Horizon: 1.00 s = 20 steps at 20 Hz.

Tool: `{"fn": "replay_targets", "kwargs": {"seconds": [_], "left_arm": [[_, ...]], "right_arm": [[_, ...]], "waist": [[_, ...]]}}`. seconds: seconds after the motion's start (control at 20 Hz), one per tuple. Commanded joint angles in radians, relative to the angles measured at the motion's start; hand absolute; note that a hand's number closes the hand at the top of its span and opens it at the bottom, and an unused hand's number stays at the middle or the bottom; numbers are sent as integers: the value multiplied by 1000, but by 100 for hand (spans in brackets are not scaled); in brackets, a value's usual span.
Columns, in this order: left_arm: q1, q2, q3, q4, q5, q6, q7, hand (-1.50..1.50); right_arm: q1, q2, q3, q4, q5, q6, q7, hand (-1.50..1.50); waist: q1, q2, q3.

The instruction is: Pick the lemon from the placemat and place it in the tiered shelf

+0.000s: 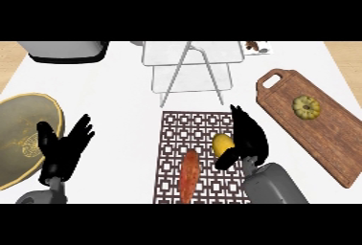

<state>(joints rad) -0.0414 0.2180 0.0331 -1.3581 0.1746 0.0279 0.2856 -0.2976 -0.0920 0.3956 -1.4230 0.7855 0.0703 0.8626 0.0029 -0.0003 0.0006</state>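
The right hand (pixel 244 139) stands on the placemat (pixel 176 134), fingers straight, thumb touching the lemon (pixel 222 144), nothing held yet. The lemon lies beside a carrot (pixel 188 174). It is probably light, stiff, smooth and apt to roll; grasp across its middle. The left hand (pixel 65 146) rests open. The tiered shelf (pixel 191 64) stands beyond.

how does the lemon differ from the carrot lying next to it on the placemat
The lemon is yellow, short and rounded; the carrot is orange-red, long and thin. The lemon lies right beside the right hand, whose thumb reaches under it; the carrot lies clear of both hands. The lemon is farther up the placemat, the carrot nearer the front edge. Both rest on the placemat.
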Motion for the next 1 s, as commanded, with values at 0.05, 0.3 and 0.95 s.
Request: {"fn": "replay_targets", "kwargs": {"seconds": [0.05, 0.3, 0.95], "left_arm": [[37, -28, -11, -42, -21, -3, 17, 0], [52, -18, 3, -134, -29, 11, 96, 0], [9, -29, 37, -1, -39, -32, 10, 0]], "right_arm": [[37, 64, -3, 52, 67, -100, -74, -150], [53, 30, -74, 141, 58, -127, -217, -150], [-28, 90, 19, 208, 25, 8, -309, 150]], "waist": [[0, 0, 0], [2, 0, 0], [0, 0, 0]]}}
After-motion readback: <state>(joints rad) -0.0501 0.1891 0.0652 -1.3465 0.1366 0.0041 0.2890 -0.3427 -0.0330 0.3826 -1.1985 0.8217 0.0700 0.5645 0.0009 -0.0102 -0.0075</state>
